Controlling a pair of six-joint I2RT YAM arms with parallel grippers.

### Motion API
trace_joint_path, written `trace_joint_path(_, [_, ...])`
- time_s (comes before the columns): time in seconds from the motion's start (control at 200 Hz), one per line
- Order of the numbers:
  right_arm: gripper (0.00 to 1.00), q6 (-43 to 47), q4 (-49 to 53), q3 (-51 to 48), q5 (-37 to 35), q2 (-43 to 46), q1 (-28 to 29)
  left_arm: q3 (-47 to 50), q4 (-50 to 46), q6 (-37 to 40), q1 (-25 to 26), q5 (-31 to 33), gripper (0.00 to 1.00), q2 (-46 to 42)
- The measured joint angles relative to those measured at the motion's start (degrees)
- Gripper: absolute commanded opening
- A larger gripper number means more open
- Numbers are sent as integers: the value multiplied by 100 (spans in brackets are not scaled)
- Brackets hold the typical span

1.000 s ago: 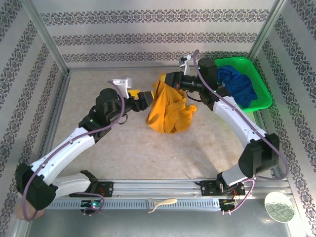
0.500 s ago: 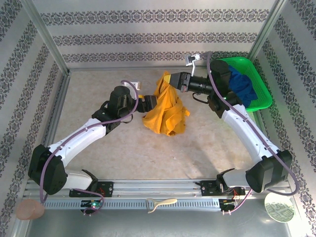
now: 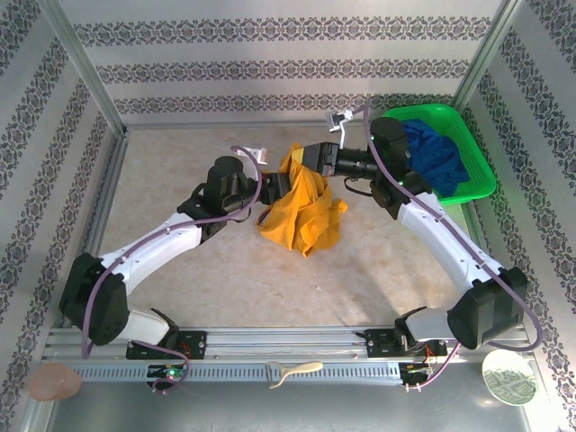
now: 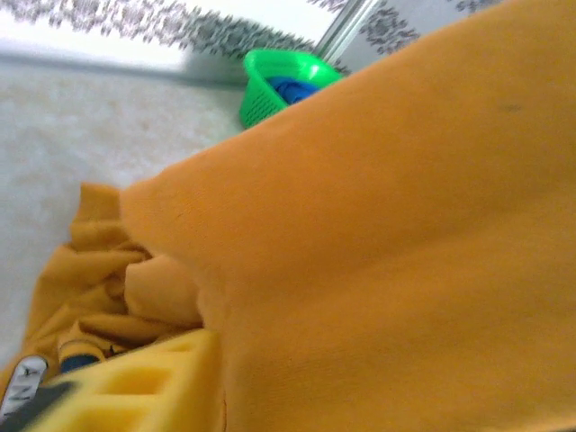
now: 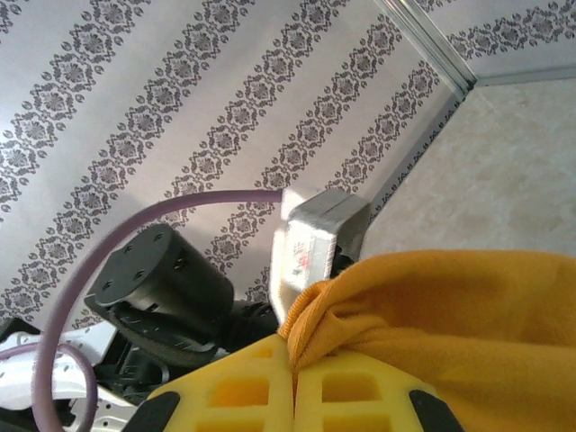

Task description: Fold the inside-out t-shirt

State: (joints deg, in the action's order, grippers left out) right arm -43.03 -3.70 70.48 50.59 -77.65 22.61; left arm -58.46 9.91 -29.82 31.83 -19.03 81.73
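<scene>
The shirt (image 3: 301,202) was held up in a bunch over the middle of the table (image 3: 180,261), and its low end seemed to rest on the table top. A small fold near the top of the bunch was pinched tight between the closed pads of the right gripper (image 5: 292,360). The left gripper (image 3: 277,184) was pushed into the left side of the shirt. Cloth filled much of its camera's view, so it could not be told if its jaws were closed on the cloth or not. Much could go wrong from here. If many layers were caught at once by the left gripper, the shirt would be pulled as one lump and would not be opened out flat. If nothing was caught, that side would be dropped when the arms were moved apart. Only a little cloth was held on the right, so it could be tugged free by a hard pull, and the whole shirt would fall in a heap. The two grippers were very near each other and could be bumped together. The basket (image 3: 472,175) with the blue cloth (image 3: 432,153) was just beside the right arm and could be knocked by a wide swing.
</scene>
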Motion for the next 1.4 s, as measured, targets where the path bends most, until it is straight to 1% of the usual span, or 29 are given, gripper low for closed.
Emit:
trace_joint_path(0.05, [0, 0, 0, -149, -2, 66, -24, -2, 0, 33, -35, -4, 0, 116])
trace_joint_path(0.16, [0, 59, 85, -590, -44, 348, -232, -96, -81, 22, -238, -199, 0, 232])
trace_joint_path(0.23, [0, 258, 319, -850, -304, 577, -501, -398, -245, 4, -520, -494, 0, 214])
trace_joint_path(0.3, [0, 457, 522, -992, -629, 671, -741, -905, -378, -63, -813, -986, 0, 142])
trace_joint_path(0.36, [0, 564, 538, -1032, -787, 627, -852, -1401, -498, -142, -931, -1502, 0, 74])
trace_joint_path(0.48, [0, 599, 295, -1014, -874, 619, -820, -2190, -669, -411, -946, -2424, 0, -90])
trace_joint_path(0.54, [0, 619, 168, -984, -994, 741, -702, -2194, -616, -638, -949, -2719, 0, -219])
trace_joint_path(0.595, [0, 640, 122, -988, -1165, 883, -588, -1969, -317, -894, -997, -2896, 0, -376])
trace_joint_path(0.614, [9, 656, 101, -997, -1257, 918, -538, -1849, -166, -990, -1019, -2933, 0, -431])
trace_joint_path(0.649, [30, 688, 68, -1027, -1403, 951, -459, -1563, 127, -1158, -1047, -2973, 0, -540])
trace_joint_path(0.669, [38, 697, 70, -1054, -1478, 955, -428, -1421, 240, -1246, -1062, -3005, 0, -586])
trace_joint_path(0.704, [45, 761, 109, -1115, -1646, 925, -378, -1093, 573, -1445, -1088, -3034, 0, -647])
trace_joint_path(0.764, [53, 931, 323, -1272, -2024, 817, -358, -562, 1134, -1773, -1126, -3025, 0, -662])
trace_joint_path(0.854, [56, 1108, 804, -1722, -2575, 859, -374, 114, 1707, -2308, -1163, -2955, 0, -490])
trace_joint_path(0.954, [59, 1268, 1462, -2006, -3064, 1340, -236, 424, 1790, -2640, -1172, -2817, 0, -334])
trace_joint_path(1.019, [63, 1403, 1694, -2024, -3338, 1849, 149, 413, 1779, -2712, -1172, -2745, 0, -339])
trace_joint_path(1.069, [67, 1519, 1755, -1967, -3517, 2234, 601, 332, 1764, -2732, -1172, -2704, 0, -380])
trace_joint_path(1.099, [70, 1606, 1773, -1904, -3630, 2380, 861, 260, 1751, -2745, -1172, -2684, 0, -398])
trace_joint_path(1.164, [71, 1773, 1770, -1707, -3873, 2496, 1388, 76, 1731, -2750, -1169, -2660, 0, -424])
trace_joint_path(1.254, [73, 1952, 1766, -1314, -4166, 2216, 1781, -247, 1661, -2747, -1163, -2634, 0, -446])
trace_joint_path(1.399, [72, 2208, 1703, -573, -4566, 1082, 1851, -656, 1510, -2747, -1154, -2614, 0, -446])
